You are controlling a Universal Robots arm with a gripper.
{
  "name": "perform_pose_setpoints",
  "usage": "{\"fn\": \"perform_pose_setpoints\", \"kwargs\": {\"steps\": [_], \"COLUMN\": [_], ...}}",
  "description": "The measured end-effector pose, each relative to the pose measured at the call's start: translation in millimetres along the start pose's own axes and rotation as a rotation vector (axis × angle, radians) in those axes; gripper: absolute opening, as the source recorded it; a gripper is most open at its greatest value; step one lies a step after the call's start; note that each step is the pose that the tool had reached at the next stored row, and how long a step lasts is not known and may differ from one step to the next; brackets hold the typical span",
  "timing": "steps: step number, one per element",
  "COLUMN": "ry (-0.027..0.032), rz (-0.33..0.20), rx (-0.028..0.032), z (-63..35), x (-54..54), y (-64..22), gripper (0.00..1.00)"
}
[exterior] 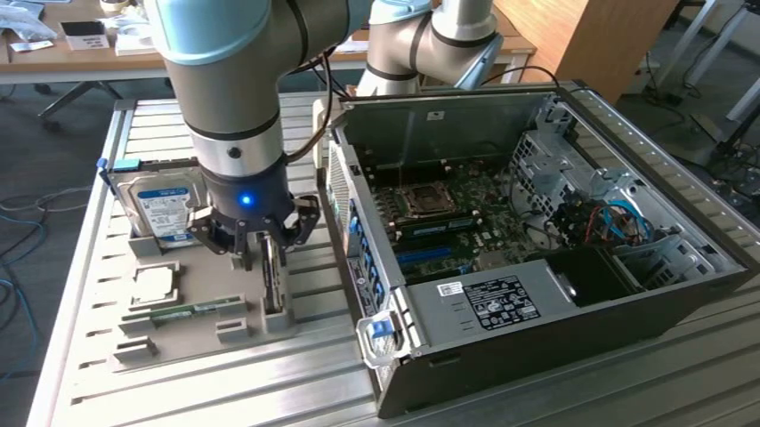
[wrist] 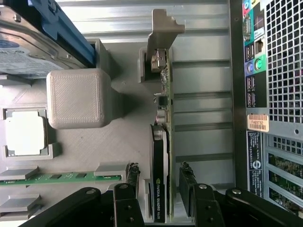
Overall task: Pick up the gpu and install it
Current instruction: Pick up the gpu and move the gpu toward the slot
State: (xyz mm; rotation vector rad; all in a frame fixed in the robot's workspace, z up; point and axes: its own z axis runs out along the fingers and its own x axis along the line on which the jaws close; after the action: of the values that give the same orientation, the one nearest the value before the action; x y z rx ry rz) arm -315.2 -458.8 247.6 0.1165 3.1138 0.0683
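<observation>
Jaws apart, straddling the gpu standing on edge between them in a grey tray, open computer case beside

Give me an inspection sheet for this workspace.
Surface: slatted metal table carrying a grey parts fixture.
Job's things: gpu stands on edge in the fixture; computer case lies open beside it.
Clutter: hard drive, memory stick and processor in the fixture.
Gripper: gripper open, jaws straddling the gpu with a gap on each side.
Cables: coloured wires inside the case; loose cables on the floor at the exterior view's left.
Surroundings: wooden desk behind the table.
</observation>
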Motion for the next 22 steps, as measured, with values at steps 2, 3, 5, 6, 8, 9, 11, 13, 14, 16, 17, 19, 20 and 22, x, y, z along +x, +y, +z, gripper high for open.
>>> {"fn": "perform_pose_setpoints", "kwargs": {"steps": [2, 3, 5, 6, 8, 9, 11, 13, 14, 16, 17, 19, 20, 22], "ry": [0.0, -0.0001, 0.0, 0.0, 0.0001, 0.0001, 0.0, 0.0002, 0.0002, 0.0002, 0.0002, 0.0002, 0.0001, 0.0001], "rz": [0.0, 0.0, 0.0, 0.0, 0.0, 0.0, 0.0, 0.0, 0.0, 0.0, 0.0, 0.0, 0.0, 0.0], "rx": [0.0, 0.0, 0.0, 0.0001, 0.0001, 0.0, 0.0, 0.0001, 0.0001, 0.0001, 0.0001, -0.0008, -0.0012, -0.0013], "z": [0.7, 1.3, 3.2, 4.4, 6.9, 8.2, 10.6, 11.9, 11.9, 11.9, 11.9, 12.0, 12.2, 12.4], "x": [0.2, 0.3, 0.3, 0.3, 0.5, 0.5, 0.6, 0.7, 0.6, 0.6, 0.6, 0.6, 0.6, 0.6], "y": [2.4, 2.9, 3.2, 3.3, 3.5, 3.6, 3.6, 3.7, 3.7, 3.7, 3.7, 3.8, 3.9, 4.3], "gripper": [0.47, 0.47, 0.47, 0.47, 0.47, 0.47, 0.47, 0.47, 0.47, 0.47, 0.47, 0.47, 0.47, 0.47]}}
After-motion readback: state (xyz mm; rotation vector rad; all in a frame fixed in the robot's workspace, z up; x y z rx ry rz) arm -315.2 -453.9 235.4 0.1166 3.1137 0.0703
